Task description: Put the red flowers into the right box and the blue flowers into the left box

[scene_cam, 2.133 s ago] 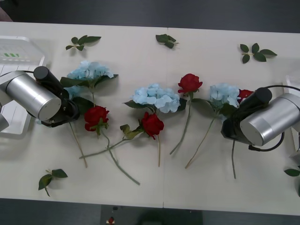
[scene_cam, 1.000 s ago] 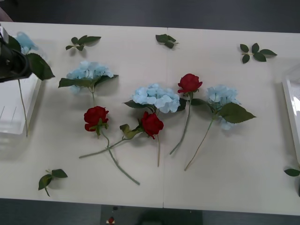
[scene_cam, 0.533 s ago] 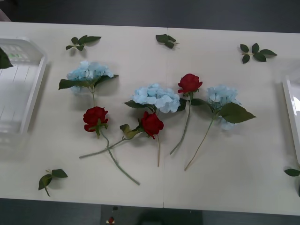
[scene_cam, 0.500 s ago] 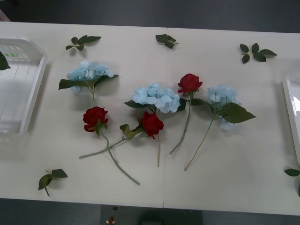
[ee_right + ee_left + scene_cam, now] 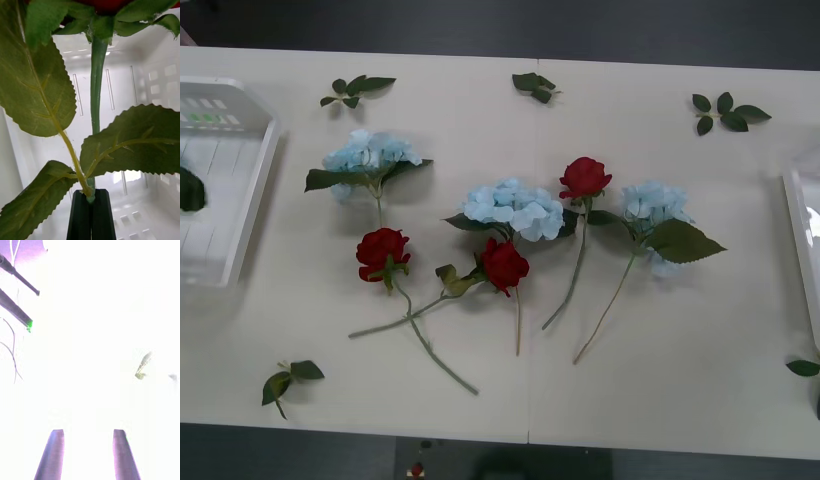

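My right gripper [image 5: 90,204] is shut on the green stem of a red flower [image 5: 96,75], whose bloom and leaves hang over the white slotted floor of the right box [image 5: 120,93]. In the front view that box shows as a rim [image 5: 798,240] at the right edge. Three red flowers [image 5: 383,250] [image 5: 505,265] [image 5: 585,177] and three blue flowers [image 5: 370,152] [image 5: 513,207] [image 5: 652,205] lie across the table's middle. The left box [image 5: 255,190] sits at the left edge with a green leaf [image 5: 188,188] in it. My left gripper [image 5: 89,453] is open with nothing between its fingers.
Loose green leaf sprigs lie along the far side [image 5: 355,90] [image 5: 535,86] [image 5: 725,110], near the front left [image 5: 288,380] and at the right edge [image 5: 802,367]. The table's front edge runs along the bottom of the front view.
Both arms have left the front view. The blue flower held over the left box is almost gone from sight, and a green leaf now lies lower in that box.
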